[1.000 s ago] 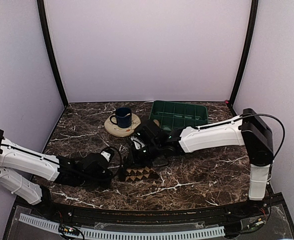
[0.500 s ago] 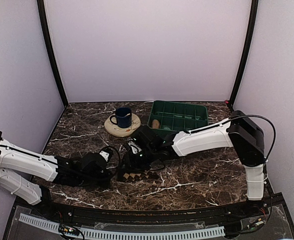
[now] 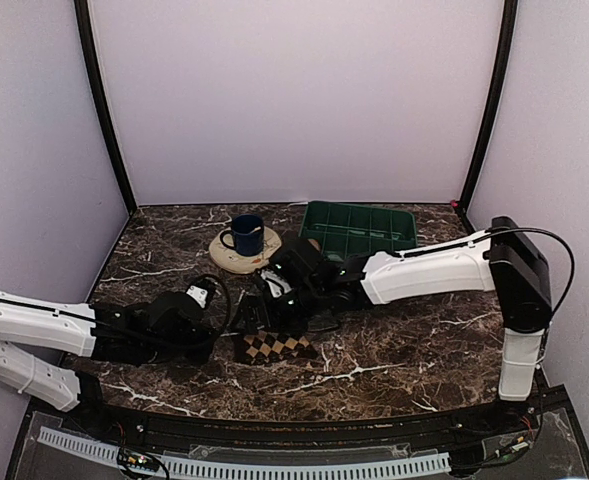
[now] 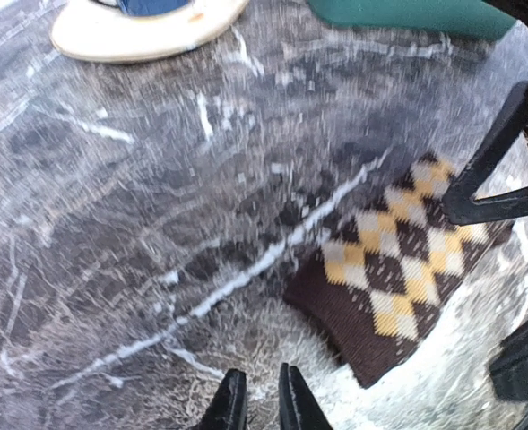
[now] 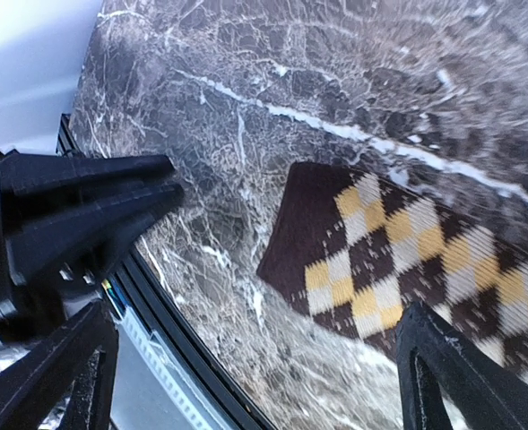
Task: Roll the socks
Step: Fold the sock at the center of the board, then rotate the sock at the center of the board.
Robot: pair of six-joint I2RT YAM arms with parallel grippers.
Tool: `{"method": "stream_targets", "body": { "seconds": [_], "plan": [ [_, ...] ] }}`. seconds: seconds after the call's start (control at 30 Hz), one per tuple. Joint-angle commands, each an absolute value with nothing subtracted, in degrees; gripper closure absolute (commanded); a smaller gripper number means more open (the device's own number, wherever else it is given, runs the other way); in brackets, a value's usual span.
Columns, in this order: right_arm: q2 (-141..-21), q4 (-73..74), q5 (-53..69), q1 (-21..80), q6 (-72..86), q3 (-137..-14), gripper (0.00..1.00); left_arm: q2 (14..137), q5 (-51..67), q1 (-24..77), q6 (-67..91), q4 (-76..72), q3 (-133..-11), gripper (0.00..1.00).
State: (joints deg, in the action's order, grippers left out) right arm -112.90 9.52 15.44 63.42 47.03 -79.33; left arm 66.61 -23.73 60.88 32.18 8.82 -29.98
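Brown argyle sock (image 3: 274, 347) lies flat, rolling not yet started. Above it right claw (image 5: 259, 313) is spread; beside it left claw (image 4: 259, 399) nearly pressed together, empty. Next, probably: pinch its end.

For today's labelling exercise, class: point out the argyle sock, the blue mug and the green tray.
argyle sock (image 4: 385, 269): left wrist view, middle of the diamond pattern.
blue mug (image 3: 247, 235): top external view, its side wall.
green tray (image 3: 374, 228): top external view, bare gridded floor.
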Motion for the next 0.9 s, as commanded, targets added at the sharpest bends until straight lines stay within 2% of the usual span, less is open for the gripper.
{"method": "stream_targets", "body": {
  "seconds": [0.0, 0.17, 0.3, 0.33, 0.4, 0.5, 0.57, 0.63, 0.67, 0.77, 0.87],
  "plan": [
    [-106.9, 12.4, 8.8, 64.2, 38.8, -77.6, 0.00, 62.4, -26.9, 60.5, 32.0, 12.0, -32.4, 0.83],
    [-101.6, 15.6, -3.5, 64.8, 27.6, -76.1, 0.00, 60.5, -24.2, 60.5, 29.3, 6.6, -32.3, 0.80],
    [-96.2, 5.4, -20.3, 64.2, 27.2, -67.3, 0.00, 63.5, -22.7, 60.5, 28.4, 4.9, -34.1, 0.79],
    [-95.4, 2.1, -22.3, 63.3, 28.2, -64.7, 0.00, 64.3, -22.1, 60.4, 28.3, 4.1, -34.4, 0.79],
    [-93.9, -4.4, -16.9, 60.6, 28.0, -60.9, 0.01, 66.5, -21.1, 60.5, 28.2, 2.7, -35.2, 0.77],
    [-93.1, -5.5, -15.6, 59.2, 26.1, -59.9, 0.28, 70.3, -19.0, 60.5, 28.2, 1.2, -37.0, 0.77],
    [-93.6, -2.5, -15.9, 59.2, 23.9, -60.5, 0.56, 73.0, -18.1, 60.4, 28.7, 1.0, -38.4, 0.77],
    [-94.6, 0.2, -14.8, 59.4, 22.2, -60.8, 0.89, 75.9, -17.3, 60.5, 29.2, 1.0, -39.7, 0.81],
    [-95.2, 1.3, -14.2, 59.5, 21.8, -60.7, 1.00, 77.2, -16.6, 60.5, 29.4, 0.8, -40.3, 0.83],
    [-96.8, 3.0, -12.0, 60.6, 21.8, -59.9, 1.00, 80.6, -14.7, 60.4, 30.3, 0.9, -41.6, 0.89],
    [-98.7, 3.5, -9.7, 62.6, 21.7, -59.6, 1.00, 82.3, -13.2, 60.5, 31.6, 1.0, -41.9, 0.91]
  ]
}}
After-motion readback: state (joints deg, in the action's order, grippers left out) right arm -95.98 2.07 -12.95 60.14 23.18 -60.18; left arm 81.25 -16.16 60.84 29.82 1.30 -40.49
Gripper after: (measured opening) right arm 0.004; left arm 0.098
